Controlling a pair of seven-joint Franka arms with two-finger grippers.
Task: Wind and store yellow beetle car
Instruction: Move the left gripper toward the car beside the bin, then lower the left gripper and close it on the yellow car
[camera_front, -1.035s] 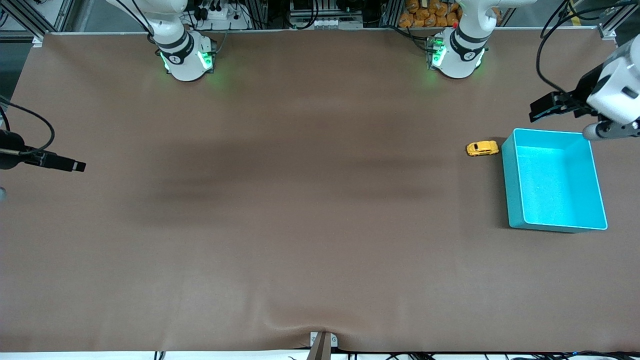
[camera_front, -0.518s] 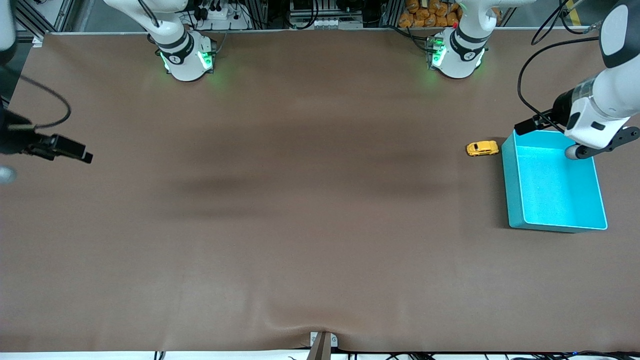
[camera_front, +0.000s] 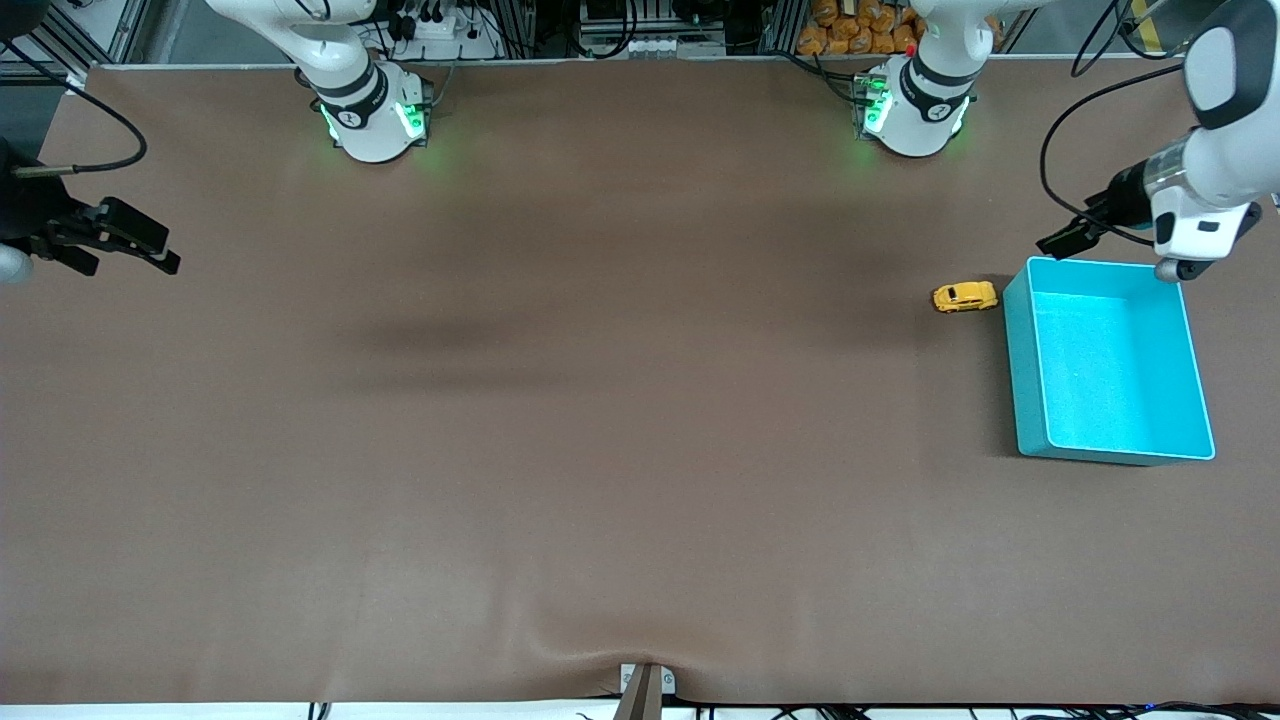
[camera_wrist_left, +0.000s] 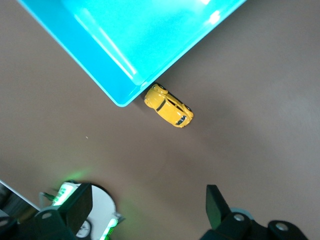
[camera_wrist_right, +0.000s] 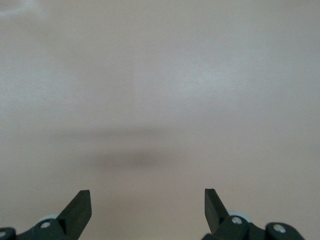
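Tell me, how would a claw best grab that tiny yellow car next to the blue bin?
Probably from straight above, fingers closing across the yellow beetle car's flat sides at mid-body. One end sits close against the cyan bin's corner, blocking an end-on grip, while both long sides look free.

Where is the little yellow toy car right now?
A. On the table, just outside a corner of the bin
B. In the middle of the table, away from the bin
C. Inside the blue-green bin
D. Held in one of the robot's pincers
A: the yellow toy car sits on the brown table right beside a corner of the bin, and both wrist views show open, empty pincers.
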